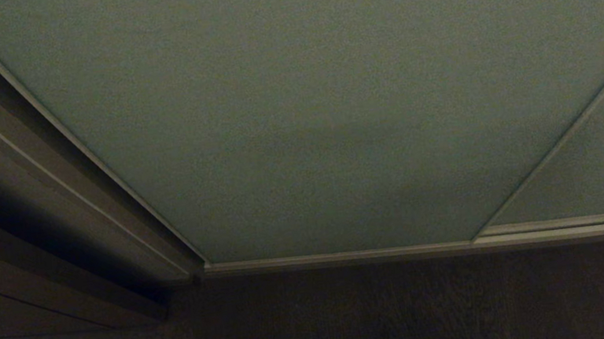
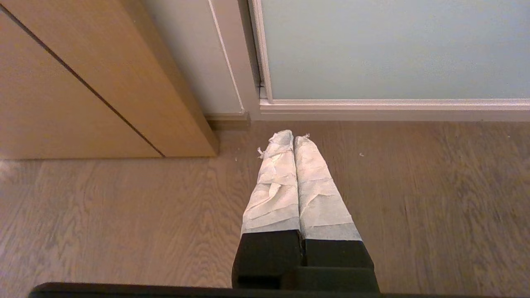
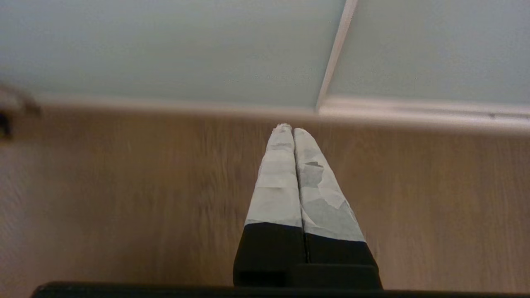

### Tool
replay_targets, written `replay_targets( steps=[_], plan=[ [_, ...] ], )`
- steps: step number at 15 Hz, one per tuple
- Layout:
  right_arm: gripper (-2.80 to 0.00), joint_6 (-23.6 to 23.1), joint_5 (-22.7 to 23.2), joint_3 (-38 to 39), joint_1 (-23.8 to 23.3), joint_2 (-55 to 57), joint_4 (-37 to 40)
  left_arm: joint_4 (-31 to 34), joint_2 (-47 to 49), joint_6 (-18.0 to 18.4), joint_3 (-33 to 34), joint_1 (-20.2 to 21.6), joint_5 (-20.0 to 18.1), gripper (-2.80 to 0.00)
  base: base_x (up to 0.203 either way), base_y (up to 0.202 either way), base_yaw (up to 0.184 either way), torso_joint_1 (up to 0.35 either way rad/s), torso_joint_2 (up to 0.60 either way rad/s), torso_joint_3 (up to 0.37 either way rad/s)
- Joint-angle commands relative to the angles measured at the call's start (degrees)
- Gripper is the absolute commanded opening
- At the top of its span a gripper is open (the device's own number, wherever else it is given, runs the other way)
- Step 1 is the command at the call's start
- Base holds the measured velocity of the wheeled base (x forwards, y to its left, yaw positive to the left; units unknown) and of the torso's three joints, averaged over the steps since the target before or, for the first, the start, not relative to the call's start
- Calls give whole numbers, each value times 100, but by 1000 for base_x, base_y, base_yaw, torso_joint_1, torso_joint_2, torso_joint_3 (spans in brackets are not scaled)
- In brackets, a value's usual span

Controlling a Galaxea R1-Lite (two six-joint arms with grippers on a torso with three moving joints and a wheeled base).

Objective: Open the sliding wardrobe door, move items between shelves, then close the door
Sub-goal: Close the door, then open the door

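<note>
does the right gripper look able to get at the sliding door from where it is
Probably yes. The right gripper, fingers pressed together, points over bare wooden floor at the foot of the sliding wardrobe door, with nothing between them. The door looks shut. The left gripper is shut too, low by the wooden side frame.

Wood-grain floor fills the lower strip of the head view, dark w/ faint plank lines. Along its far edge sits the cream bottom rail, mid-frame to right. At lower left, a brown wooden side frame stands on it.
</note>
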Motion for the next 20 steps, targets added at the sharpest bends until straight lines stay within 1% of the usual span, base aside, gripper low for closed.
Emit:
replay_targets(
  steps=[1, 2, 4, 5, 7, 9, 10, 12, 20],
  plan=[
    [-280, -39, -407, 908, 438, -1548, 13, 5, 8, 2, 0, 3, 4, -280, 0, 0, 0, 0, 0, 0],
    [-280, -68, -692, 1303, 665, -2059, 26, 5, 8, 2, 0, 6, 1, -280, 0, 0, 0, 0, 0, 0],
    [-280, -101, -1002, 1817, 977, -2966, 76, -2, 8, 2, 0, 3, -5, -280, 0, 0, 0, 0, 0, 0],
    [-280, -105, -1151, 2247, 1134, -3280, 49, -4, 8, 2, 0, -2, 4, -280, 0, 0, 0, 0, 0, 0],
    [-280, -31, -1554, 2865, 1416, -3914, -241, 5, 0, 2, 0, 2, 4, -280, 0, 0, 0, 0, 0, 0],
    [-280, 40, -1714, 3007, 1552, -4757, 48, 5, 8, 2, 0, -2, 4, -280, 0, 0, 0, 0, 0, 0],
    [-280, 89, -1793, 3082, 1611, -4976, 124, 5, 4, 2, 0, -2, 0, -280, 0, 0, 0, 0, 0, 0],
    [-280, 119, -1908, 3207, 1690, -4980, 207, 4, 8, 2, 0, 7, 4, -280, 0, 0, 0, 0, 0, 0],
    [-280, 121, -1900, 3207, 1691, -4962, 236, 3, 8, 2, 0, 5, 2, -280, 0, 0, 0, 0, 0, 0]
  ],
)
